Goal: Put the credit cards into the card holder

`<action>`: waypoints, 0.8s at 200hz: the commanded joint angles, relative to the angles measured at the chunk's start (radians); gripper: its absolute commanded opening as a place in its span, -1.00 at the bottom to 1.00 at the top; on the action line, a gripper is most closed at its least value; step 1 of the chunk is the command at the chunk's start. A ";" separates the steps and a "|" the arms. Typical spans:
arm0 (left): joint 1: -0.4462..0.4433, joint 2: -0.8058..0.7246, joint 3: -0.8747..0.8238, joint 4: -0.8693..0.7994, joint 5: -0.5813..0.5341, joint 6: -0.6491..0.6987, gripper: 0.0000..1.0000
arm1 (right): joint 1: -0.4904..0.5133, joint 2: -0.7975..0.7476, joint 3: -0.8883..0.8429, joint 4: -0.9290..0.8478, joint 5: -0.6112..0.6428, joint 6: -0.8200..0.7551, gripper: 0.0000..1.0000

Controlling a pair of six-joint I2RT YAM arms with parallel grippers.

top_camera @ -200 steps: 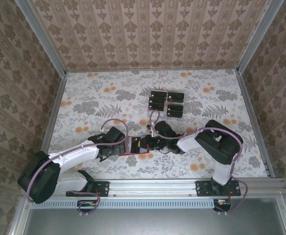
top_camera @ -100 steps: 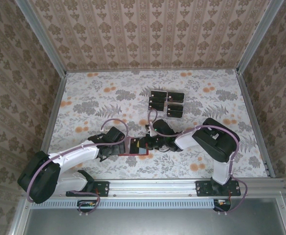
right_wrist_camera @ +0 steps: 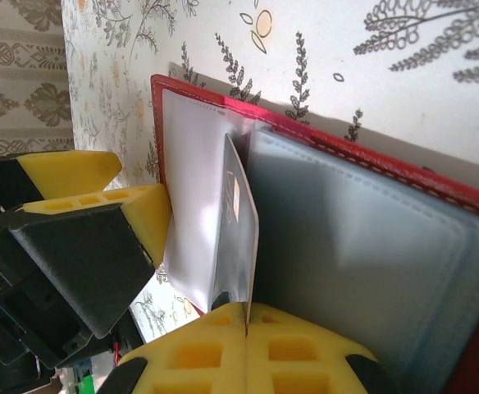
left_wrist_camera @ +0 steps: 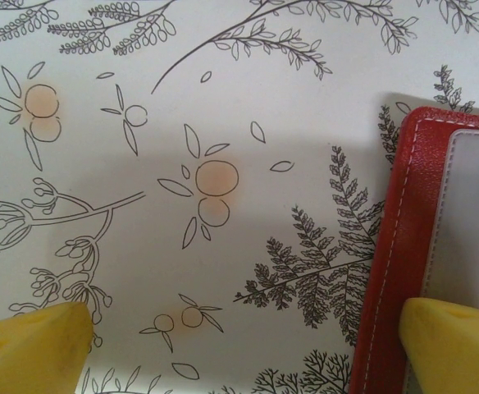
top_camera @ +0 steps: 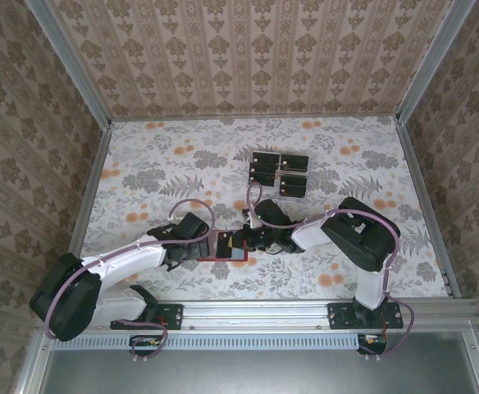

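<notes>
Pinching one credit card [right_wrist_camera: 239,215], right pincer [right_wrist_camera: 246,312] reaches one wallet [right_wrist_camera: 371,246]; left pincer [left_wrist_camera: 244,351] gapes.

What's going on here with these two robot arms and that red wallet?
The red card holder lies open on the floral table. The right gripper is shut on one credit card, held on edge at the grey-blue pockets, apparently to slide it in. The left gripper is wide open, with one finger over the holder's edge, seemingly steadying it. The other black cards sit grouped farther back.
</notes>
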 commanded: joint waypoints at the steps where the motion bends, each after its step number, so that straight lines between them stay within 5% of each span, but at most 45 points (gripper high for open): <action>1: -0.012 0.014 -0.020 -0.023 -0.006 -0.026 1.00 | 0.002 -0.033 -0.039 -0.063 0.047 0.006 -1.00; 160: -0.032 0.049 -0.032 0.005 0.000 -0.047 1.00 | 0.001 0.025 -0.033 -0.009 0.070 0.041 -1.00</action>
